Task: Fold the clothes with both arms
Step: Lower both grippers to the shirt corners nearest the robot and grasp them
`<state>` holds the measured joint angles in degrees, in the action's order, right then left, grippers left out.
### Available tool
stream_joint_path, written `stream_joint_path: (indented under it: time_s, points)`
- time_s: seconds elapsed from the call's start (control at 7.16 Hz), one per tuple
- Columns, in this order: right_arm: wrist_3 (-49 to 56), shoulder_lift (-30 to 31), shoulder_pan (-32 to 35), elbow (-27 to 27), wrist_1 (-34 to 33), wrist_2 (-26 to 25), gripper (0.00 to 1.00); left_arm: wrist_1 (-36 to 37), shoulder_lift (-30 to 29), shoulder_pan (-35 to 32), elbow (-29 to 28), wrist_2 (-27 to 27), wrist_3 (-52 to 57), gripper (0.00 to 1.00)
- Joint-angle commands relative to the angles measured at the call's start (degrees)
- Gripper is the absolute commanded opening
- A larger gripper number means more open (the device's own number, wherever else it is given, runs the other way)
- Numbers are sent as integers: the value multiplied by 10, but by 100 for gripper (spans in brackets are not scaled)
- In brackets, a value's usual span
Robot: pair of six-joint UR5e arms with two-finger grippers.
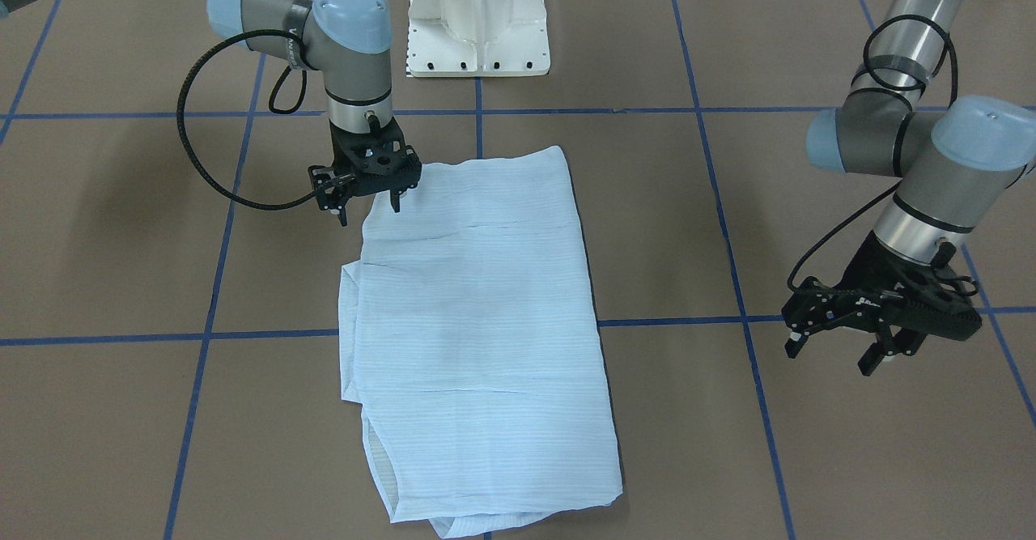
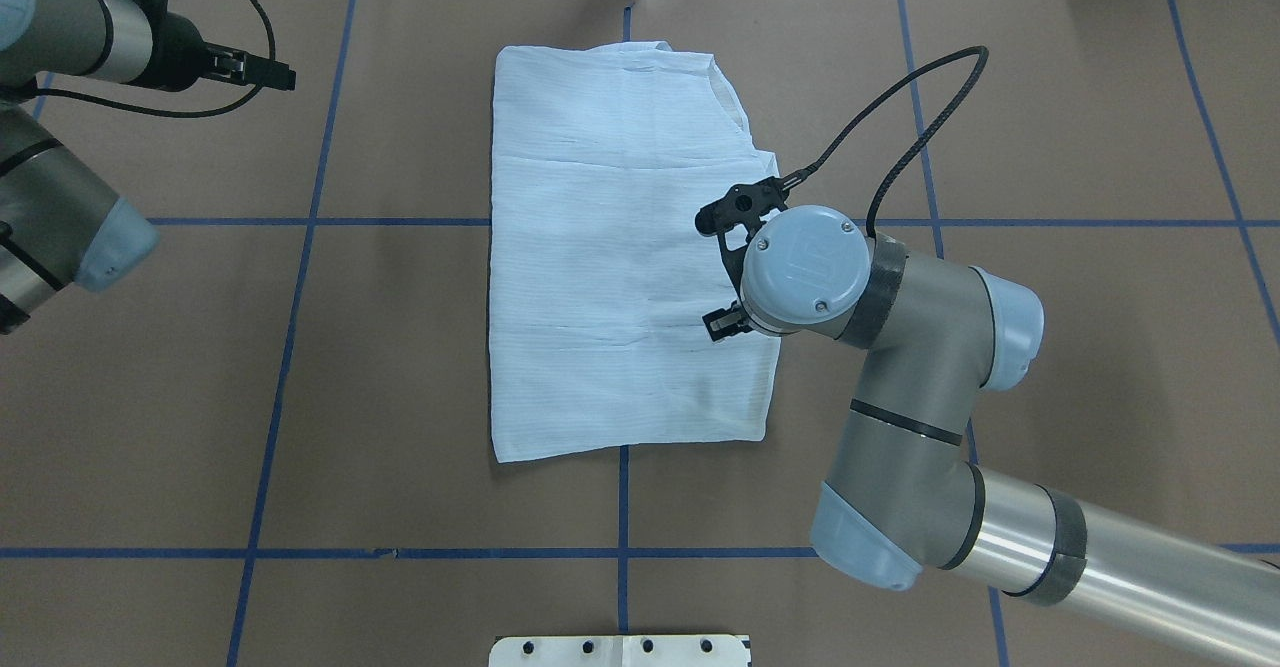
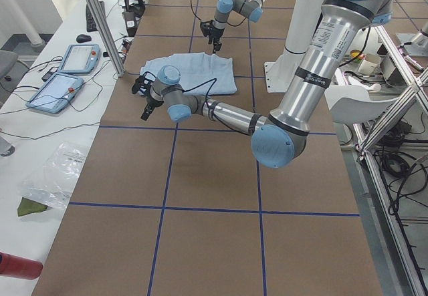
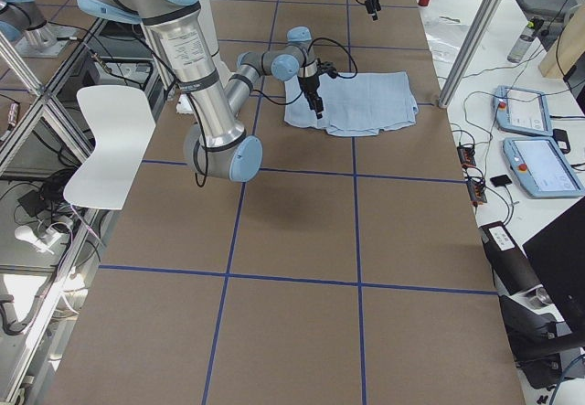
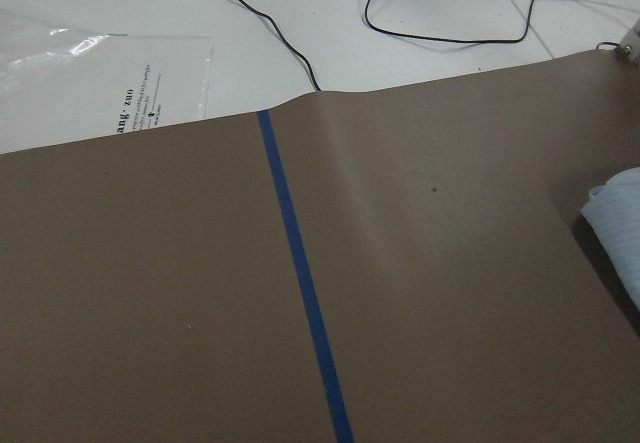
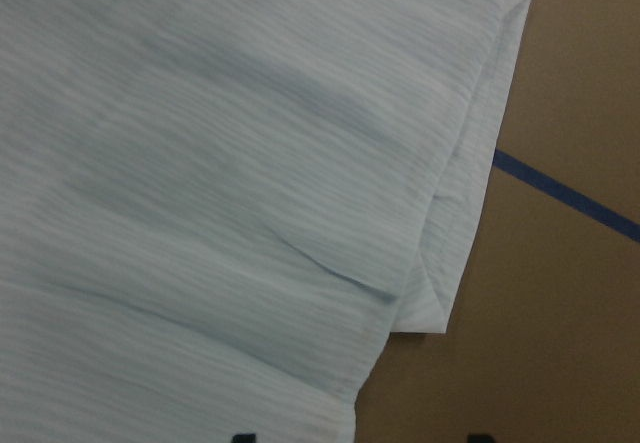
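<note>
The light-blue pinstriped shirt [image 1: 477, 321] lies folded into a long rectangle at the table's middle, and also shows in the overhead view [image 2: 620, 247]. My right gripper [image 1: 368, 210] is open and empty. It hovers over the shirt's side edge near the end closest to the robot's base, and in the overhead view [image 2: 722, 272] it is mostly hidden under its wrist. The right wrist view shows the shirt's cloth [image 6: 200, 163] and a folded edge close below. My left gripper [image 1: 834, 355] is open and empty above bare table, well off to the shirt's side. The left wrist view shows only a shirt corner [image 5: 615, 213].
The white pedestal base [image 1: 477, 22] stands at the robot's side of the table. Blue tape lines [image 2: 300, 222] cross the brown table cover. Control tablets [image 4: 530, 135] and cables lie on a side table past the far edge. A white chair [image 4: 114, 149] stands beside the table.
</note>
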<state>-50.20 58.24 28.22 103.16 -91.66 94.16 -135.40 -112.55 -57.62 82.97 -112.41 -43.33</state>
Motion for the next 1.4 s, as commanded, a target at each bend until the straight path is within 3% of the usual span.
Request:
stream_joint_path:
  time_s: [0.0,0.14,0.28,0.42,0.7,0.84,1.12,1.26]
  points:
    - [-154,19,3,21,79,25,100,27,65,83,128,-6,-107,100]
    - [-165,44,3,50,91,23,100,77,72,148,192,8,-181,100]
    - [-171,74,3,84,90,24,100,125,71,240,228,83,-272,100]
    - [-176,87,3,99,90,23,100,141,54,314,229,146,-332,100]
    - [-195,88,0,98,90,18,100,193,27,363,229,151,-394,100]
    - [-195,90,0,97,91,18,100,210,16,380,229,151,-423,95]
    - [-195,90,-2,97,91,18,100,224,12,390,222,156,-430,56]
    - [-195,90,-2,97,91,18,100,225,10,390,221,156,-430,53]
